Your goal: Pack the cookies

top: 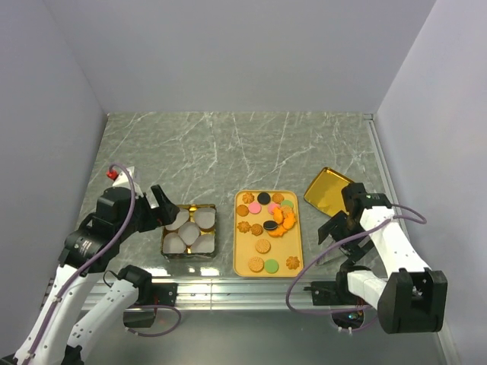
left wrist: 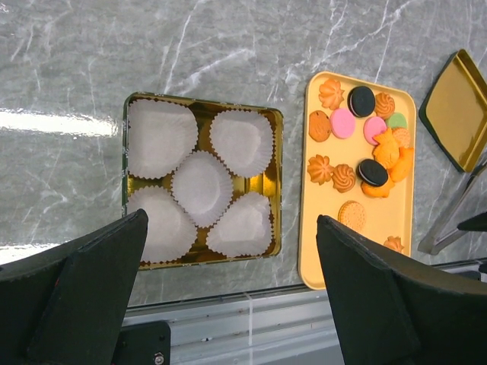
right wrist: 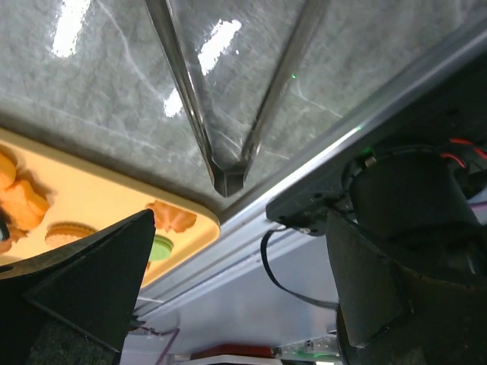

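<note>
The cookies (top: 268, 220) lie on a yellow tray (top: 291, 245) in the middle of the table: tan rounds, orange flower shapes, pink, green and dark discs. The left wrist view shows them (left wrist: 365, 152) on the tray (left wrist: 327, 251) too. A gold tin (top: 188, 255) left of the tray holds several empty white paper cups (left wrist: 202, 186). My left gripper (top: 166, 209) is open and empty above the tin's left side (left wrist: 232, 304). My right gripper (top: 341, 217) is open and empty right of the tray (right wrist: 240, 304), near an orange flower cookie (right wrist: 173, 217).
The gold tin lid (top: 327, 190) leans at the tray's far right corner. Metal tongs (right wrist: 183, 91) lie on the marble right of the tray, by the right gripper. An aluminium rail (top: 228, 290) runs along the near table edge. Walls close in left and right.
</note>
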